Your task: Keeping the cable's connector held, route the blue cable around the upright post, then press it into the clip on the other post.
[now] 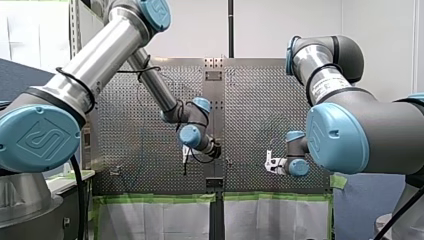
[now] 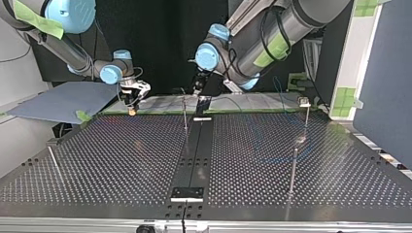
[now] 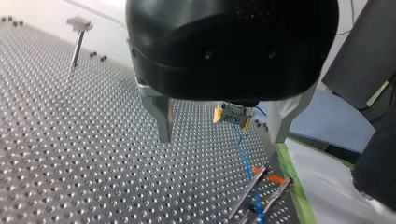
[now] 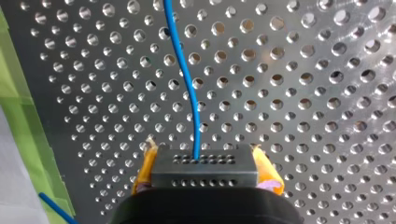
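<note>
Your right tool (image 4: pixel 206 175) clamped on connector (image 4: pixel 205 161), near bench (image 4: pixel 303 93) taped edge; blue cable (image 4: pixel 184 70) runs ahead. Your left tool (image 3: pixel 219 137) fingers apart, above bench.

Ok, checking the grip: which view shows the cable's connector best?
The right wrist view: the connector sits close up, clamped between my right gripper's yellow pads, blue cable leaving it. The left wrist view shows it small, ahead. Front and top views: too small to tell.
</note>
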